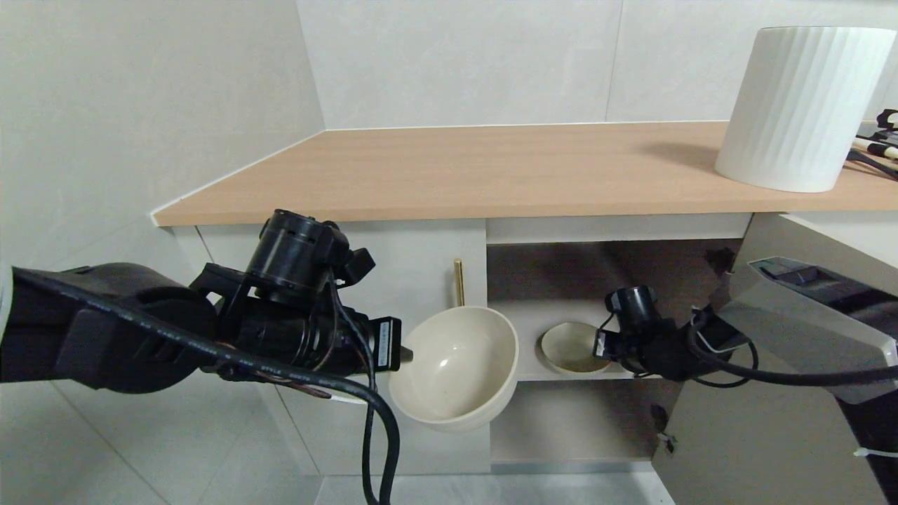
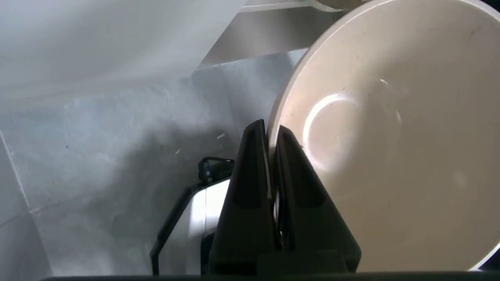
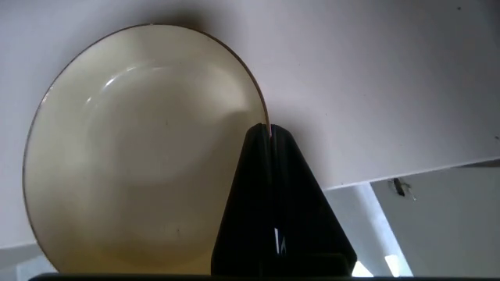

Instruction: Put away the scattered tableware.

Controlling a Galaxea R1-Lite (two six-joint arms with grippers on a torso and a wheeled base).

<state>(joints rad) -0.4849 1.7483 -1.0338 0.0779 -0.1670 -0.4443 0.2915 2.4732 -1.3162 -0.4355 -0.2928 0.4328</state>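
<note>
We are partway done: our right hand (image 1: 602,347) pinches the small plate (image 1: 572,346) near the cupboard shelf's (image 1: 533,315) front edge, and our left hand (image 1: 405,354) grips the big bowl (image 1: 456,368) in the air outside, not put away yet.

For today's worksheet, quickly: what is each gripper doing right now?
Left gripper: shut on the rim of the bowl.
Right gripper: shut on the rim of the plate.

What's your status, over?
Left gripper shut on bowl rim, bowl before the closed door. Right gripper shut on plate rim, at the cabinet shelf. Nothing between bowl and shelf.
</note>
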